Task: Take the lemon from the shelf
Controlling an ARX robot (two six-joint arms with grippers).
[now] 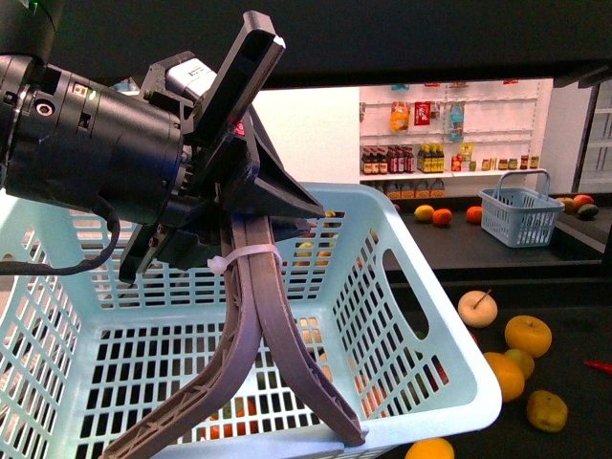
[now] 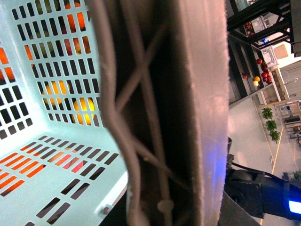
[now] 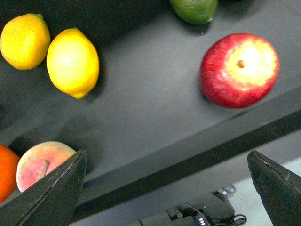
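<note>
Left arm [image 1: 86,143]: reaches in from the left, wrist tilted downward.
Left gripper [image 1: 225,445]: 2 fingers splayed apart, tips pointing down.
Right gripper [image 3: 169,188]: 2 fingertips spread wide.

Bright, even light; soft shadow beside lemon [image 3: 73,62]; left wrist foreground blurred.

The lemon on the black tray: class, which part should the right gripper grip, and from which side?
Grip the lemon across its narrower middle, coming straight down from above with the open right gripper. It lies on its side with tapered ends that would likely slip. The yellow-orange fruit crowds one flank, so that side needs care.
</note>
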